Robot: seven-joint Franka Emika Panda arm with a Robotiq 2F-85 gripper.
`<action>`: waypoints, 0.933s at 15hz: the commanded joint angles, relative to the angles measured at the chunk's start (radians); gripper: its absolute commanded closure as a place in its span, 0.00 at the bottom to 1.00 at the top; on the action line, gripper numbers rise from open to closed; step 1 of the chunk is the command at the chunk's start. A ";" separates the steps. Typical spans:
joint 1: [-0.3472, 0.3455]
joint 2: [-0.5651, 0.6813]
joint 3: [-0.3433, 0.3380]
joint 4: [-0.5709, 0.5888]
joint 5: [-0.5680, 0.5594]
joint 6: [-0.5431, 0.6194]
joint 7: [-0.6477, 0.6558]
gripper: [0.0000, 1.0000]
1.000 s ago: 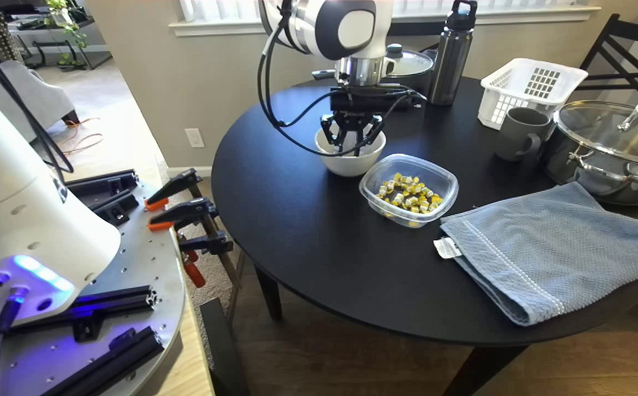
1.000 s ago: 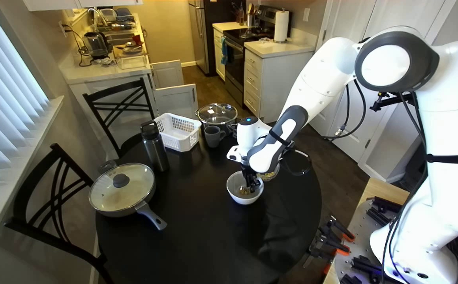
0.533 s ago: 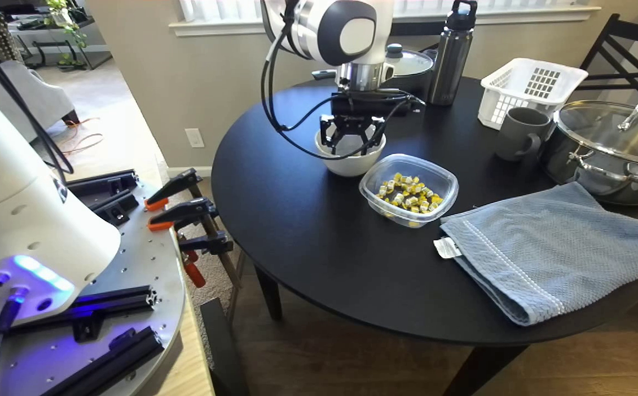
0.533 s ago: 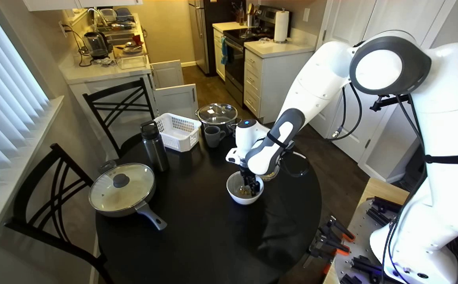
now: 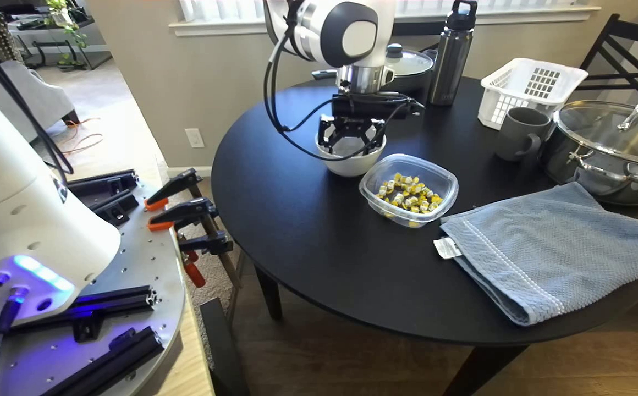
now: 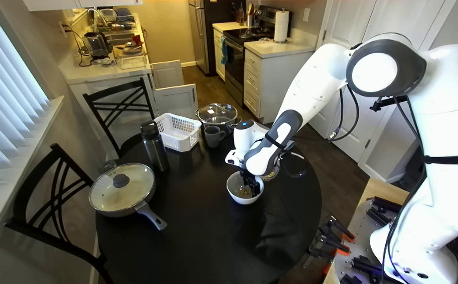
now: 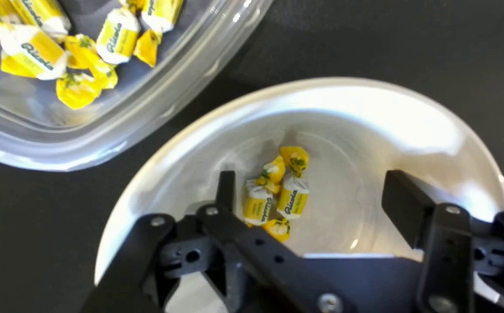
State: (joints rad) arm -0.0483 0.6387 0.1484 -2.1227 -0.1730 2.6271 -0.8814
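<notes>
My gripper (image 7: 313, 191) points down into a white bowl (image 7: 408, 126), its jaws wide apart. Two yellow-and-white wrapped candies (image 7: 293, 198) lie together at the bottom, close to one of the fingers (image 7: 226, 187); nothing is gripped. Part of the candies is covered by the gripper's linkage. In both exterior views the gripper (image 5: 350, 144) is over and partly inside the bowl (image 6: 244, 200). Right beside the bowl stands a clear plastic container (image 5: 434, 173) with several more of these candies (image 5: 410, 195).
On the round black table (image 5: 319, 247) are a blue towel (image 5: 566, 253), a lidded pot (image 5: 599, 179), a grey mug (image 5: 522, 135), a white basket (image 5: 489, 110), a tall bottle (image 5: 451, 66) and a lidded pan (image 6: 120, 195). Its handle (image 6: 152, 216) sticks out over the table.
The fingers have spread from close together to wide apart inside the bowl. The arm has sunk slightly. Bowl, container and the other objects stay where they were.
</notes>
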 commanded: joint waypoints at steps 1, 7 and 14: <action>0.020 0.015 -0.018 0.018 -0.034 -0.028 0.018 0.25; 0.051 0.039 -0.052 0.030 -0.091 -0.030 0.036 0.28; 0.060 0.037 -0.063 0.029 -0.125 -0.027 0.033 0.64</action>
State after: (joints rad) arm 0.0039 0.6704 0.0967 -2.0953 -0.2698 2.6223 -0.8722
